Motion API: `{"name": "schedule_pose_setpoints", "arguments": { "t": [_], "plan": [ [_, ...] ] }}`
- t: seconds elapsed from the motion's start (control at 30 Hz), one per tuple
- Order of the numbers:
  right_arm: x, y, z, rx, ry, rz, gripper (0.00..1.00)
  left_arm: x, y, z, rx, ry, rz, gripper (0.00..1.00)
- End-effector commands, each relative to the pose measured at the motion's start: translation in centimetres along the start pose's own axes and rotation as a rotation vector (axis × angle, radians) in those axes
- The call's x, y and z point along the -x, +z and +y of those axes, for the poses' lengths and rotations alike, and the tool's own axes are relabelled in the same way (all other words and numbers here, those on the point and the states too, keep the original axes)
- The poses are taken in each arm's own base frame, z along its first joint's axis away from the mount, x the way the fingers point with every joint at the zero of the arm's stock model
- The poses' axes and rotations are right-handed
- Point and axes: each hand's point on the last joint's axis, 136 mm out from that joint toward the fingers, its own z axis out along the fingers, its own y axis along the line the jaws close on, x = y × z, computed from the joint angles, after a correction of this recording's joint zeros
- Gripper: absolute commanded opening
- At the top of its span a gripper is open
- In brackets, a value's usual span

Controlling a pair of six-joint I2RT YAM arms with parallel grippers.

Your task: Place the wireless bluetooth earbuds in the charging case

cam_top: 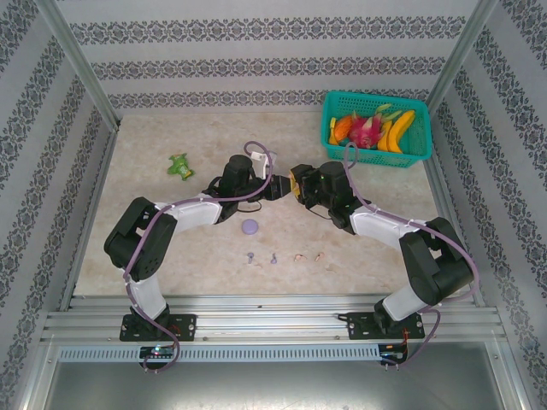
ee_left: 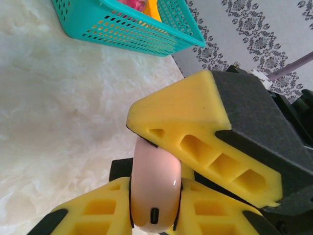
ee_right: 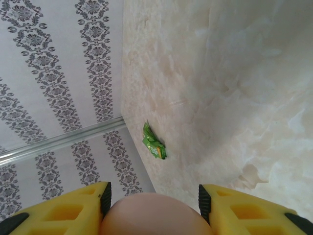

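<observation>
No earbuds [cam_top: 274, 257] are in yet: all four lie in a row on the near table [cam_top: 171, 222], the purple case [cam_top: 249, 226] just beyond them. The left gripper [ee_left: 154, 218] and right gripper [ee_right: 154, 203] both clamp the pink case [ee_left: 155, 181] above the table. Opening and loading it likely remain.

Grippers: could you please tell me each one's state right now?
Left gripper: shut on the pink case.
Right gripper: closed on the same pink case.
</observation>
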Motion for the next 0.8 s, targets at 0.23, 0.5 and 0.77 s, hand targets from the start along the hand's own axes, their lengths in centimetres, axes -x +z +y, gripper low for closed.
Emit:
{"name": "schedule_pose_setpoints", "arguments": {
  "t": [0.23, 0.5, 0.77],
  "plan": [
    [0.3, -0.3, 1.0, 0.040, 0.001, 0.018, 0.65, 0.5, 0.1, -2.1, -0.079, 0.036, -0.017, 0.07],
    [4.6, -6.0, 1.6, 0.086, -0.210, -0.046, 0.76, 0.8, -1.8, -1.5, -0.087, 0.027, 0.007, 0.00],
    [1.4, -9.8, 2.7, 0.188, -0.738, 0.074, 0.74, 1.0, -2.6, -2.4, -0.137, 0.039, 0.076, 0.00]
  ]
}}
